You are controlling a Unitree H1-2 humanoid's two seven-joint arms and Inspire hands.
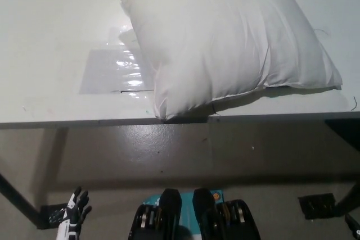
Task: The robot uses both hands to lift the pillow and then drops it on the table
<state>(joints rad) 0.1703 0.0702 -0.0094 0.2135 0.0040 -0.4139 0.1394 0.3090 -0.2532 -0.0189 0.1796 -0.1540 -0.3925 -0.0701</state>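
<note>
On the table point(50, 54) lies the pillow point(225, 37) — well above the left hand point(73, 214), fingers spread, empty.

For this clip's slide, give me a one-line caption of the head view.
White pillow lies on the white table near its front edge; left hand hangs low, open, below the table.
</note>
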